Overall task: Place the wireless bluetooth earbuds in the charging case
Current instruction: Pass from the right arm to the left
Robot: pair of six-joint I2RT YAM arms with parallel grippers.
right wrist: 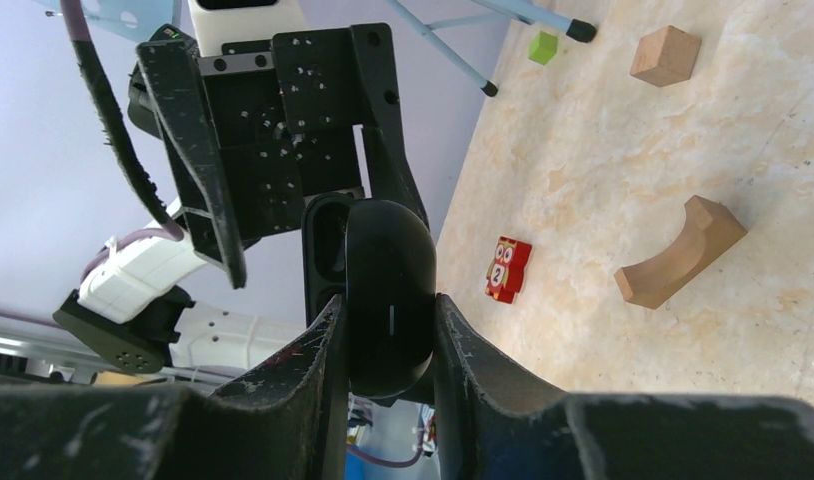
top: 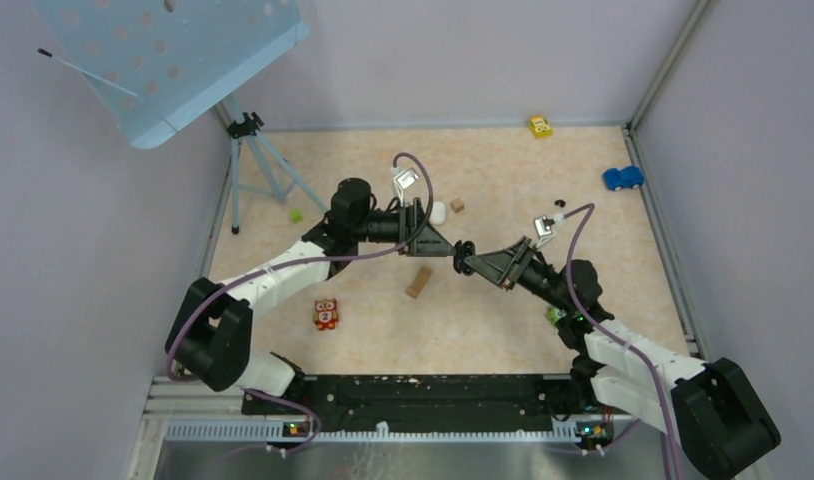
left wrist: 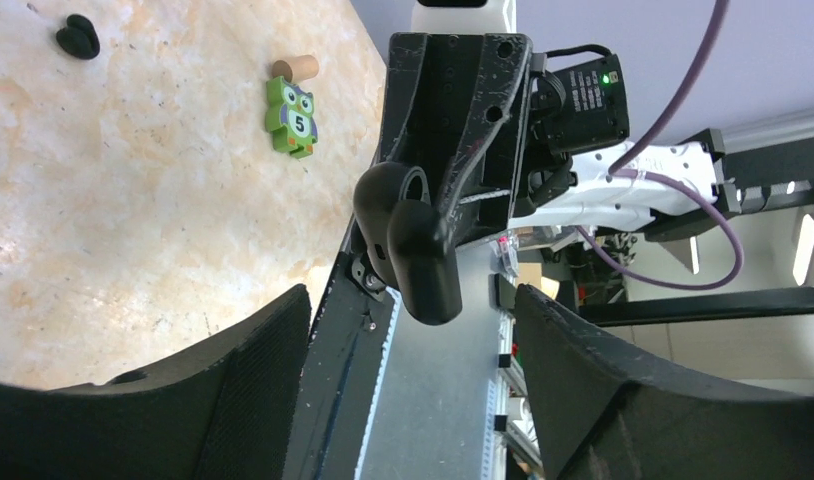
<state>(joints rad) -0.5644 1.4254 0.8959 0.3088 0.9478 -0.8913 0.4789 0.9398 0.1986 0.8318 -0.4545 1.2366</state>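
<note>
Black case: we count one charging case, glossy and rounded like a pebble, its lid apparently swung open beside it.
Case place: held up off the counter, over its middle, between the two arms.
Right arm pose: it reaches from the near right corner toward the middle, wrist pointing left.
Right grip: the right claw is narrow, pinching the charging case by its broad sides, one finger on each.
Left arm pose: it runs from the near left corner, elbow out toward the left edge, wrist pointing right, nose to nose with the other arm.
Left grip: the left claw stands wide, its fingers far apart; the case sits just ahead of their tips, not in their grip.
Earbuds: we find one black bud, lying toward the far right of the counter, well apart from the case; too small for us to tell more.
Wooden blocks: three, namely a cube, an arch and a small cylinder.
Owl tiles: two, a red owl tile marked 2 and a green owl tile marked 5, the cylinder just beside the green one.
Toy cars: two, a yellow car at the far edge and a blue car by the right edge.
Green cube: one, near the left edge.
</note>
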